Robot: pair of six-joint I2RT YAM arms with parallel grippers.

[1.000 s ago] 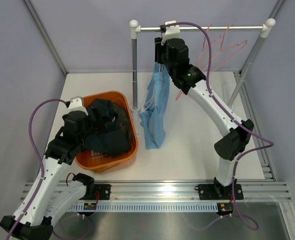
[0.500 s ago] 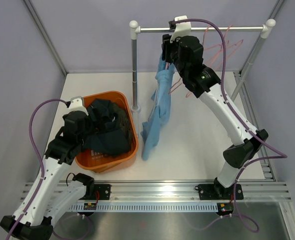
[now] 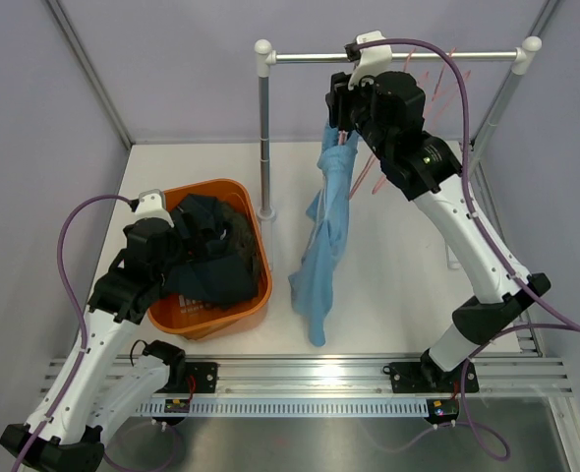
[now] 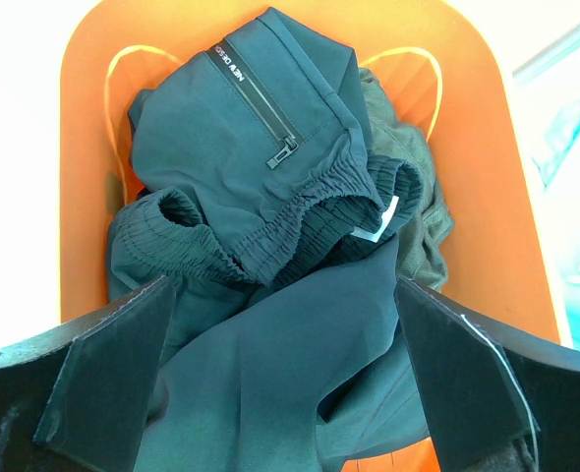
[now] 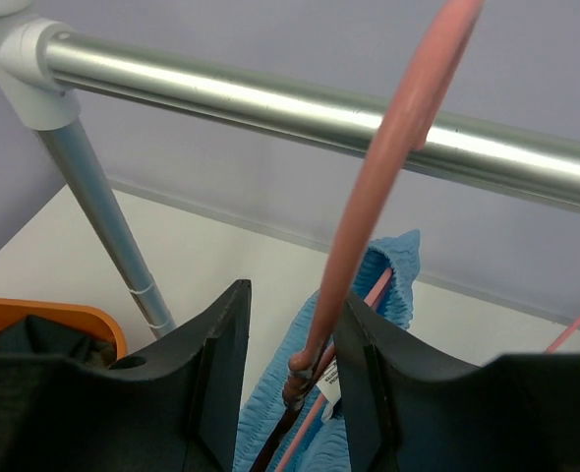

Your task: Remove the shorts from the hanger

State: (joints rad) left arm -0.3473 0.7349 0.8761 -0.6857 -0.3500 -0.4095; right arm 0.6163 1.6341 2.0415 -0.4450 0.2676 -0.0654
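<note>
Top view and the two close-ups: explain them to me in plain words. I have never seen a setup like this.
The top view looks down on a left arm and a right arm, both robot arms bolted at the near edge of a table. Each arm ends in a two-finger gripper with a small camera at the wrist, and the two close-ups come from those cameras. On the table stand an orange basket and a metal rack. The left gripper hovers open over the basket, which holds dark shorts. The right gripper is up near the rack's bar, with a pink hanger between its fingers. The blue shorts hang down from that hanger.
</note>
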